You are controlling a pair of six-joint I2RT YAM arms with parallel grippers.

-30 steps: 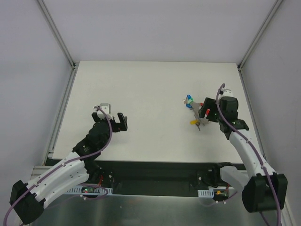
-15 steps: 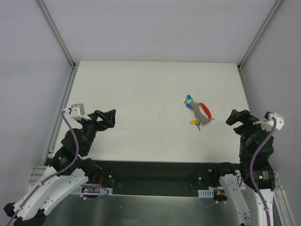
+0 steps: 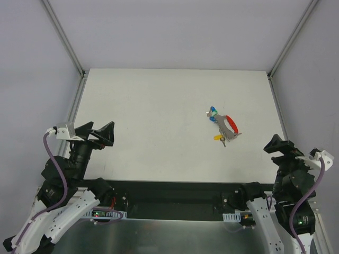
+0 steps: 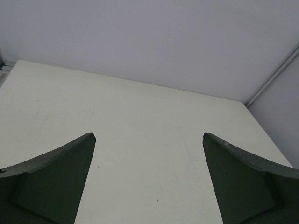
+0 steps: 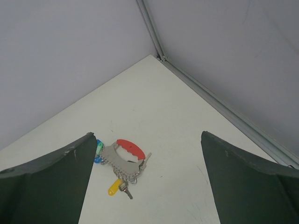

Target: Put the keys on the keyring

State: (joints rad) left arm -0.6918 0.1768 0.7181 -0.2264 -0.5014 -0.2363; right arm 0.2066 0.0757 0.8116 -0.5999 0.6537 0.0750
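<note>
The left end effector [image 3: 104, 135] and right end effector [image 3: 278, 148] are wide, empty. The keys [image 3: 217, 136] lie bunched at the keyring [image 3: 231, 124] on the tabletop [image 3: 153, 100], right half. A careless grasp could scatter any unthreaded key.

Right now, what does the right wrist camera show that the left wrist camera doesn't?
Only the right wrist view shows the keys, with yellow, blue and green caps, bunched with the red-looped keyring on the table. It also shows the right gripper, which is open. Only the left wrist view shows the left gripper, open over bare tabletop with no keys in sight. Both share the white table, the pale walls and a metal frame rail.
</note>
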